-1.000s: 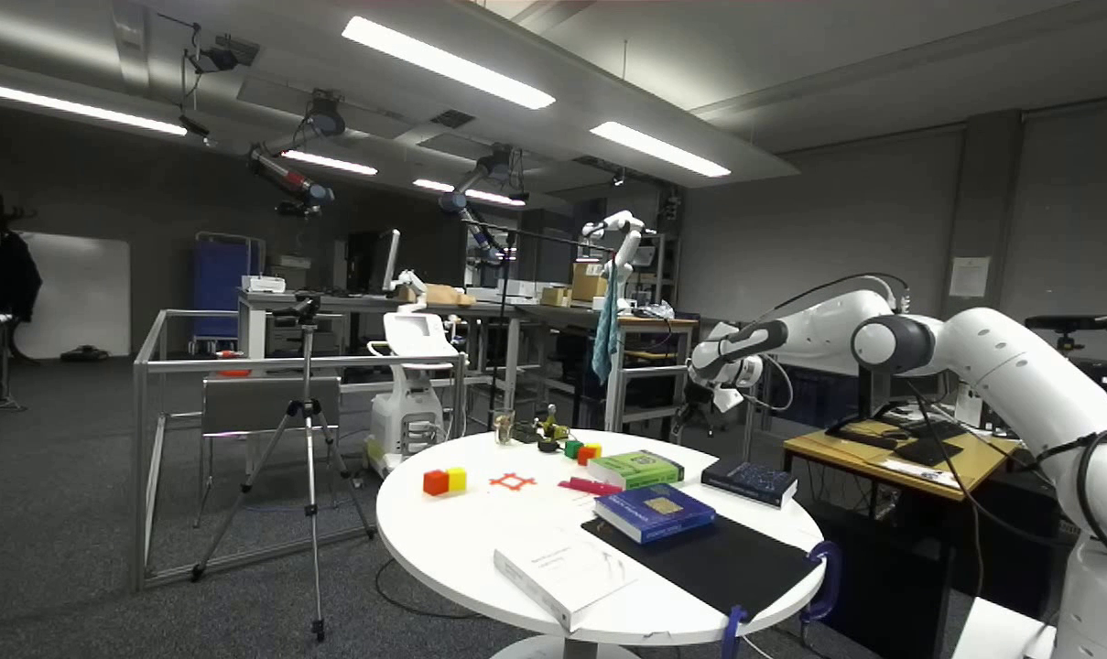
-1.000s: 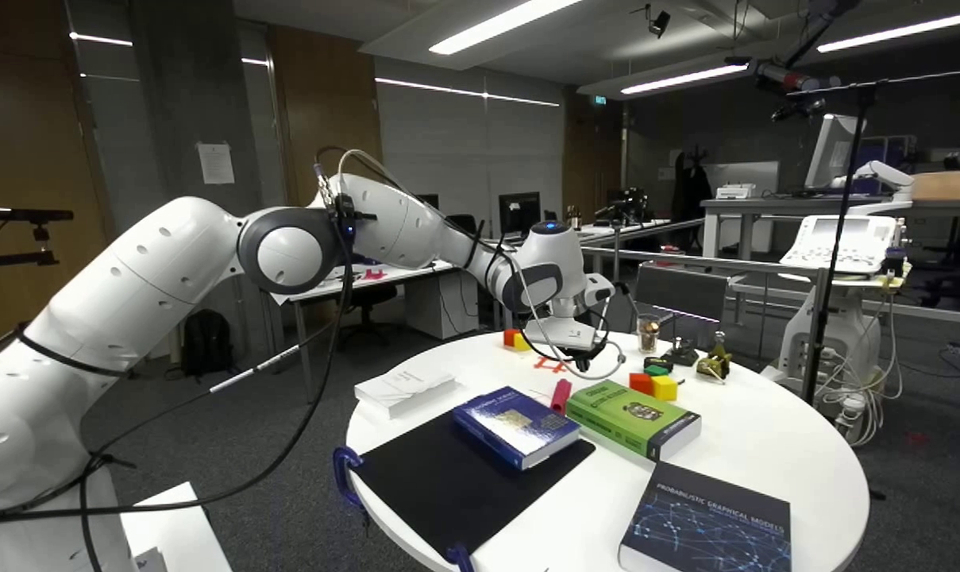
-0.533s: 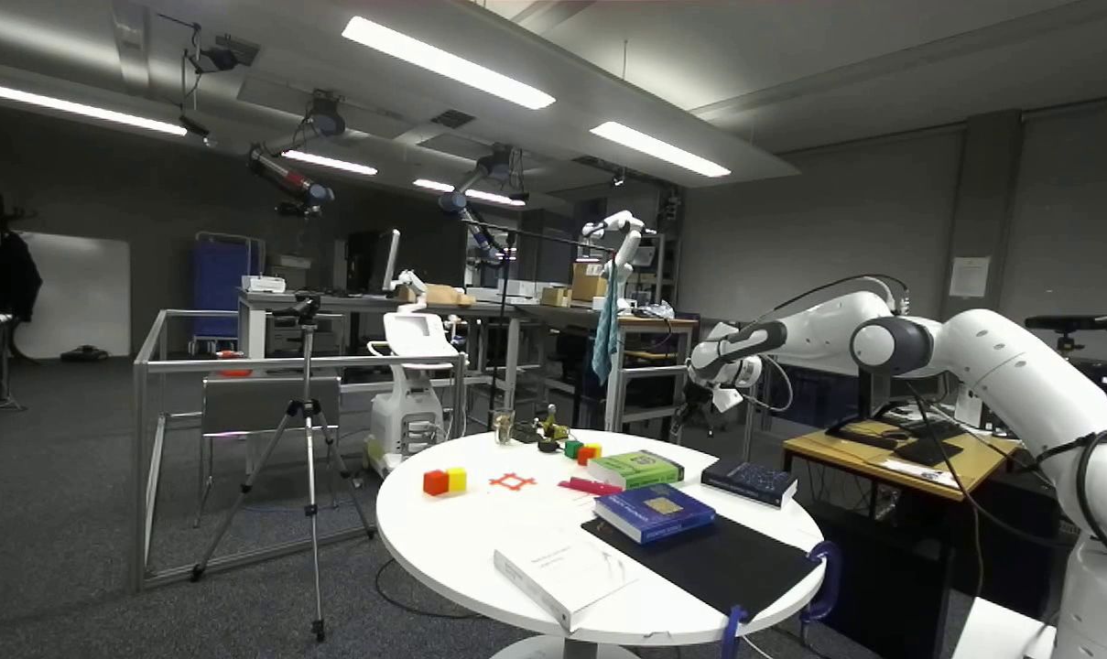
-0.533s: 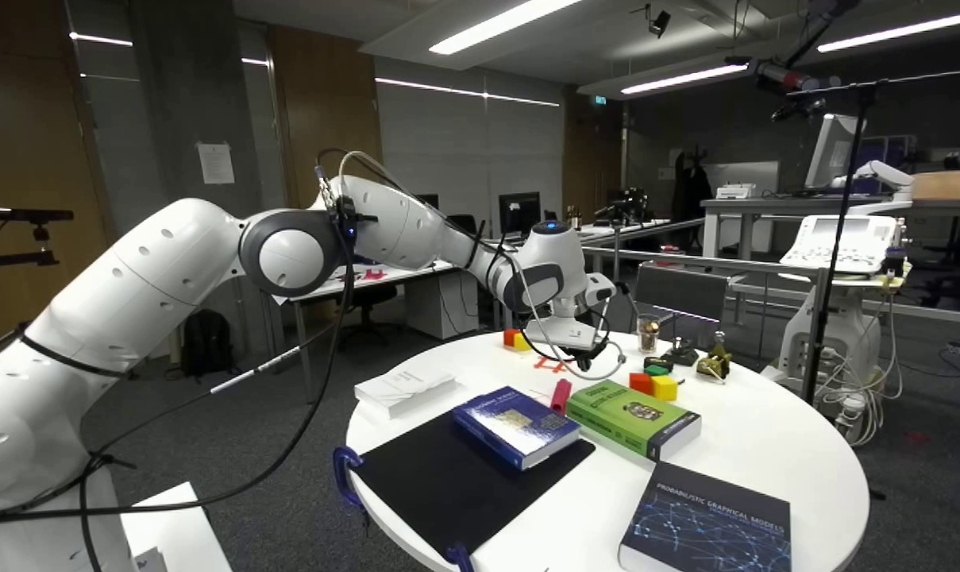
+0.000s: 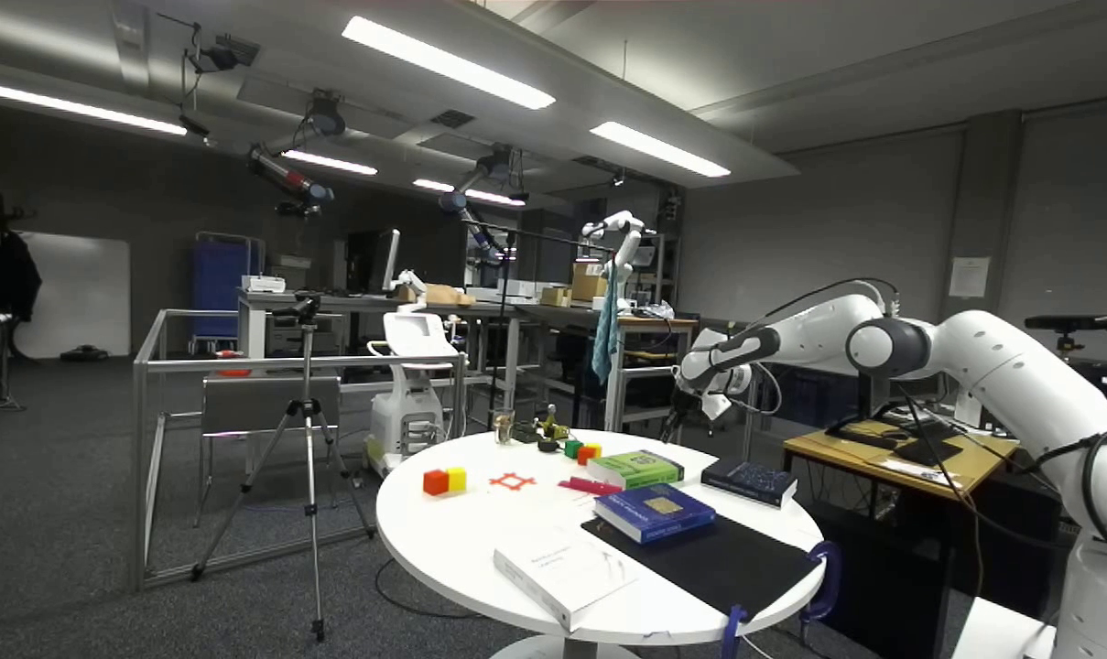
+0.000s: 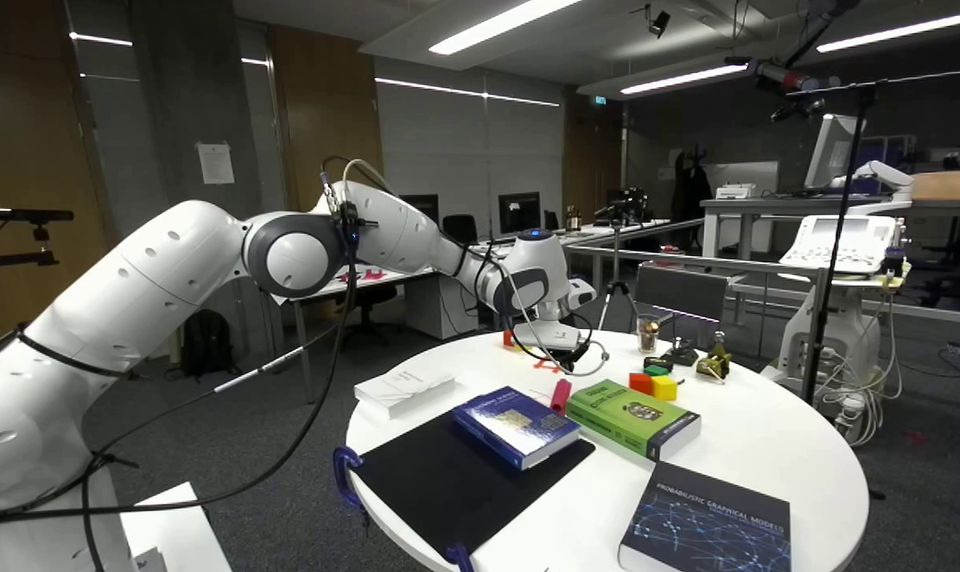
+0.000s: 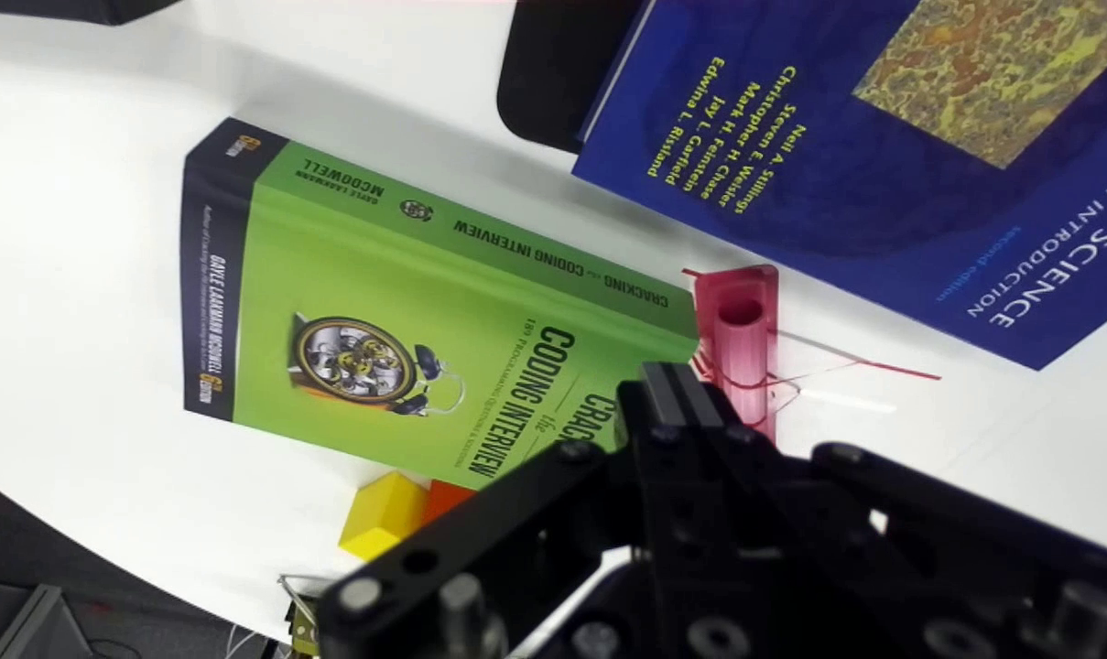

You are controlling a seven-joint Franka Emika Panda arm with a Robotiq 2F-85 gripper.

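Seen in the wrist view: the gripper (image 7: pixel 679 389), fully drawn in with no gap — nothing held — and poised over the surface (image 6: pixel 773 441). Nearest, and partly covered by it in that view: the green "Cracking the Coding Interview" book (image 7: pixel 406 311), lying flat, and a pink tube-shaped piece (image 7: pixel 743 366) by the title end of the spine, just beside or touching, hard to tell which. Apparently out of contact with both, though not certain from these angles.

As for progress: no grasp made, no book lifted or stacked, as far as can be seen. No finished step to point to, in judgement; any grip left to take.

Farther out: a blue science textbook (image 7: pixel 837 201), partly on a black mat (image 6: pixel 464 496); past the long side away from the green spine, a yellow cube (image 7: pixel 384 515) and an orange cube (image 7: pixel 445 497), with a green cube (image 6: pixel 655 370) close by in an exterior view. Beyond those, in both exterior views, a clear glass (image 6: pixel 647 319), upright, with brownish contents (image 6: pixel 647 338) too small to name. In the pink piece, only a dark bore, contents not discernible. Lying flat nearer the rim: a white book (image 6: pixel 404 393) and the dark "Probabilistic Graphical Models" book (image 6: pixel 710 516).
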